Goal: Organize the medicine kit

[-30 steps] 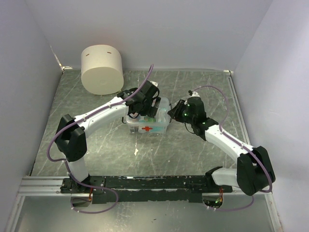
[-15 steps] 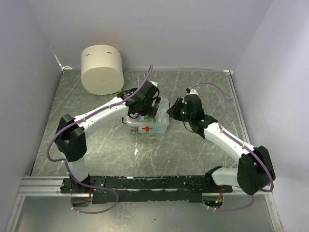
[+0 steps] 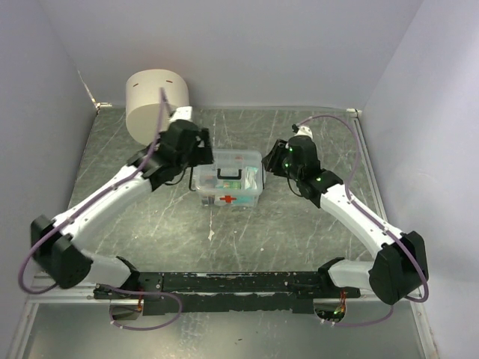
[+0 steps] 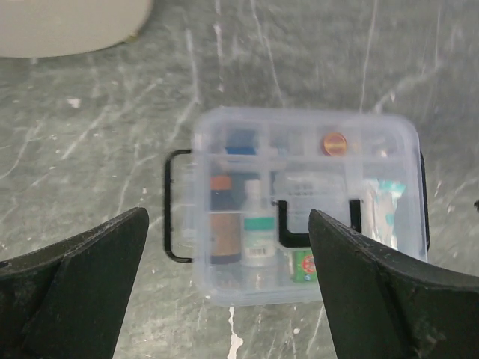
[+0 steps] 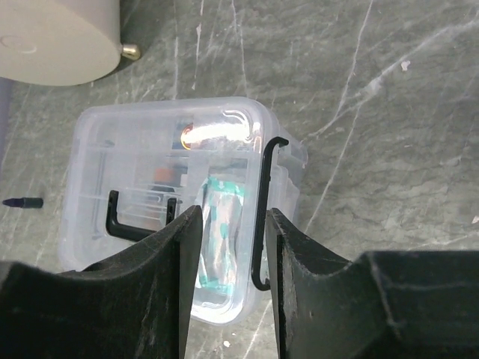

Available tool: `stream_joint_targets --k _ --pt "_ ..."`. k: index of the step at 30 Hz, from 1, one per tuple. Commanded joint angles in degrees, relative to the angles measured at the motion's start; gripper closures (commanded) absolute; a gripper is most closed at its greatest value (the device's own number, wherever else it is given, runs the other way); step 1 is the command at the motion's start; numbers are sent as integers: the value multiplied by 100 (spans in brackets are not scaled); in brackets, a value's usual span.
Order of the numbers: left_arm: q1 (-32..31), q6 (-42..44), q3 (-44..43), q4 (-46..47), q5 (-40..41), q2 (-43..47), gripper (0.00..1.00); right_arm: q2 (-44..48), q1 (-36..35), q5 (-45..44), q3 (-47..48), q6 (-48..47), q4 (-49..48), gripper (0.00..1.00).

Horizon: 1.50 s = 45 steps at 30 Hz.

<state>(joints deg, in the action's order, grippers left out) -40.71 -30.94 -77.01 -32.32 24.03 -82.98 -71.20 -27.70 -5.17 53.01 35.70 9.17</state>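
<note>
Near the middle of the table (image 3: 299, 224), a little toward its far edge, sits the medicine kit (image 3: 227, 178), a small clear box with its lid on. Its black handle (image 3: 229, 172) lies flat on top, and the red cross (image 3: 227, 199) faces the near edge. Small bottles and packets show through the lid in the left wrist view. A large cream cylinder (image 3: 156, 105) stands well apart in the far left corner.

Both arms flank the kit, one at each short end, and neither touches it. The left gripper (image 3: 202, 153) hovers just beyond the kit's left end with its jaws spread wide and nothing between them. The right gripper (image 3: 274, 161) hangs just off the right end, jaws parted by a narrow gap and also empty. From its wrist camera, the black side clasp (image 5: 262, 217) on that end lines up just under the gap.

The kit looks packed and shut. The arms' spacing suggests they are either lining up on the end clasps or standing clear of a finished box.
</note>
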Motion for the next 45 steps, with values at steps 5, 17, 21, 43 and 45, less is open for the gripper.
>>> stream_joint_targets --k 5,17,21,43,45 --pt "1261 -798 1749 1526 -953 1473 1 -510 -24 250 835 -394 365 62" --pt "2800 -1883 3443 2622 -3129 1841 0 -2092 -1286 -815 2572 -1254 1083 39" --pt "2829 -1960 3601 2816 -3140 1863 0 -2950 -1664 -1356 3424 -1464 1582 35" --pt "2858 -2951 4534 4602 -4054 1121 2 -3611 -1858 -900 3005 -1596 2037 33" --pt "2858 -3155 4504 4712 -4088 1056 1 -3611 -1861 -937 2917 -1583 2006 33"
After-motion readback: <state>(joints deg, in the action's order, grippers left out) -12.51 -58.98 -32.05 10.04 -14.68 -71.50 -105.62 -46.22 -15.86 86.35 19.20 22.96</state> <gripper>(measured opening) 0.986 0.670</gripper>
